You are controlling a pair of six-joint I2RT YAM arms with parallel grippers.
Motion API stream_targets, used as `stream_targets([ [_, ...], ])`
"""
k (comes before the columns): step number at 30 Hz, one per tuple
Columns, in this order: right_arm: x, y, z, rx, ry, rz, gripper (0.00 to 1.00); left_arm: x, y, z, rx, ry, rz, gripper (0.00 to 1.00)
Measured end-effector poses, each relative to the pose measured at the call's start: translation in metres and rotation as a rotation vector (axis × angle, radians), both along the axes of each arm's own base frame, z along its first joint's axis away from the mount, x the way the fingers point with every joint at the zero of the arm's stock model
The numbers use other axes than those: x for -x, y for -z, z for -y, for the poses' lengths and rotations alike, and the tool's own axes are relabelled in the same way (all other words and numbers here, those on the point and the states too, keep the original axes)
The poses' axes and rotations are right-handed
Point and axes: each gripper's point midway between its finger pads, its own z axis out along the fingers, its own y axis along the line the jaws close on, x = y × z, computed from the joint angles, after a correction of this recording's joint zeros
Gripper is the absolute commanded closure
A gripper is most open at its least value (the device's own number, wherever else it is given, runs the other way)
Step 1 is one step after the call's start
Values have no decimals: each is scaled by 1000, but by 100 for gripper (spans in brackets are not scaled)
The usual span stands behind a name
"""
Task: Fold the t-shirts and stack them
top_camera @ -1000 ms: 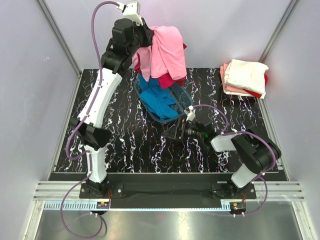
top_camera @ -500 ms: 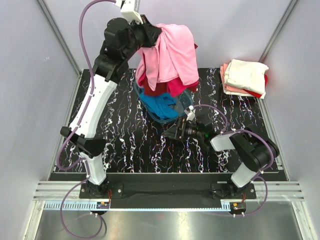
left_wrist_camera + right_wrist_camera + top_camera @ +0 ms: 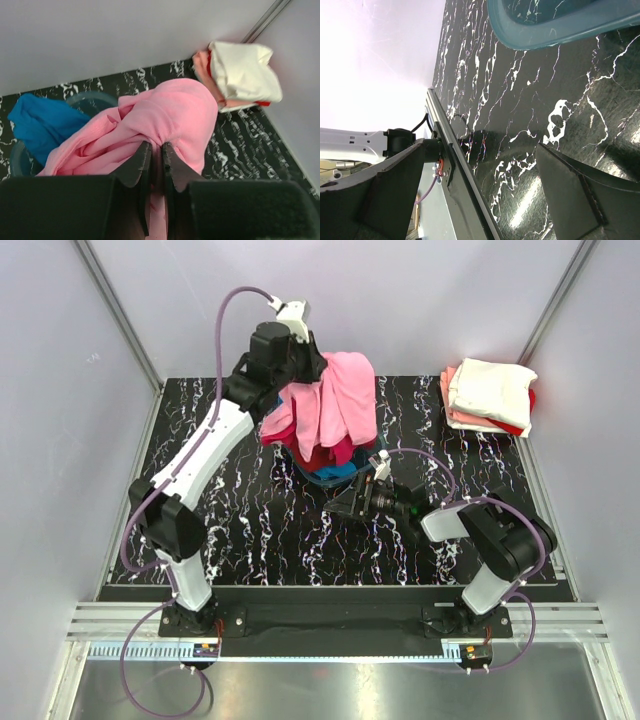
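Our left fingers (image 3: 135,167) are clamped on the light pink t-shirt (image 3: 340,400), which hangs from them above the basin (image 3: 560,30). There the blue shirt (image 3: 45,125) waits unfolded. Our right fingers (image 3: 395,190) stand apart, low over the table (image 3: 260,520). At far right lies the folded stack (image 3: 490,395).

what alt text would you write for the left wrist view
The left gripper is shut on a bunched light pink cloth t-shirt, with a bright blue cloth t-shirt in a grey-blue plastic basin behind it. At the upper right, a folded cream white t-shirt tops a salmon t-shirt on the black marbled table.
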Motion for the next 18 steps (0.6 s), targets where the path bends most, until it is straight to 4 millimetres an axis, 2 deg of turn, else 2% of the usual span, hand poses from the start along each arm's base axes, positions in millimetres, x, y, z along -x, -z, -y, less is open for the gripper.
stream_targets([
  [7,0,-1,0,-12,-4,-7,0,-29,57,6,-94,-20,-40,71],
  [8,0,-1,0,-14,-6,-8,1,-34,69,8,-109,-21,-53,69],
  [10,0,-1,0,-16,-6,-8,0,-44,94,12,-145,-12,-87,59],
  [13,-1,-1,0,-20,-6,-8,0,-55,135,20,-198,13,-159,52],
  [15,-1,-1,0,-23,-7,-11,0,-57,160,19,-233,15,-212,43],
  [18,-1,-2,0,-29,-7,-11,0,-53,191,10,-286,4,-295,39],
])
